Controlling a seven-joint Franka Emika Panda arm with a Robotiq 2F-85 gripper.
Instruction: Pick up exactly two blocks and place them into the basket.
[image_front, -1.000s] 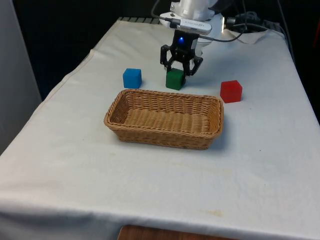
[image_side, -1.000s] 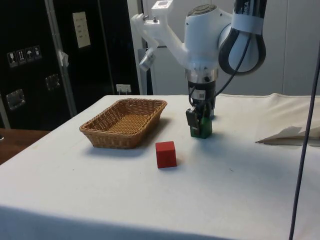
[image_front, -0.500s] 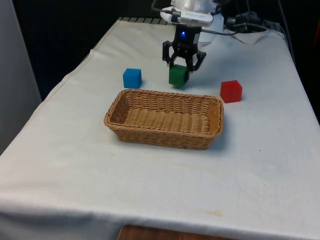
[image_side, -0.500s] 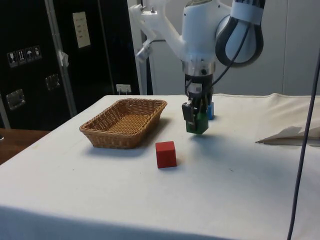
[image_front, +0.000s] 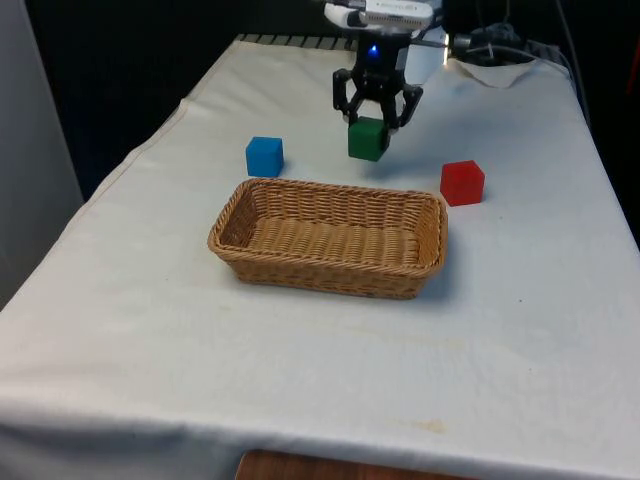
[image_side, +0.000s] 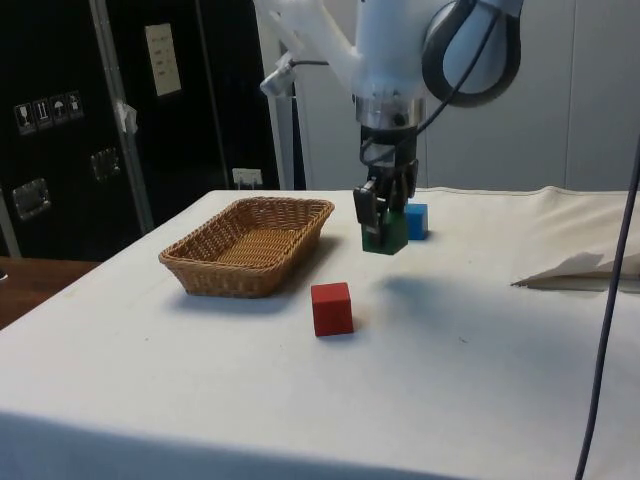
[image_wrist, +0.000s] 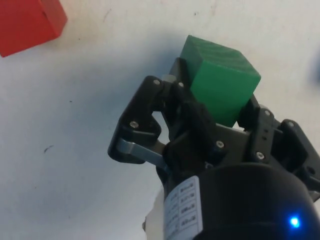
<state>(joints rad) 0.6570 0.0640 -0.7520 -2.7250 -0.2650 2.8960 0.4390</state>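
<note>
1. I see the gripper (image_front: 376, 113) clamped on the green block (image_front: 367, 138), held off the cloth behind the basket (image_front: 330, 262).
2. Blue block (image_front: 264, 156) sits toward the front view's left, red block (image_front: 462, 183) toward its right; both near the basket's far rim, apart from it.
3. Basket interior looks bare; its far rim lies between the green block and the basket floor.
4. Broad open table (image_front: 300, 370) on the near side.

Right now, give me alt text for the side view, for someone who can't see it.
The end effector holds a green block in the air above the white cloth, beside a wicker basket. A red block sits on the cloth nearer the camera, and a blue block lies behind the green one.
</note>
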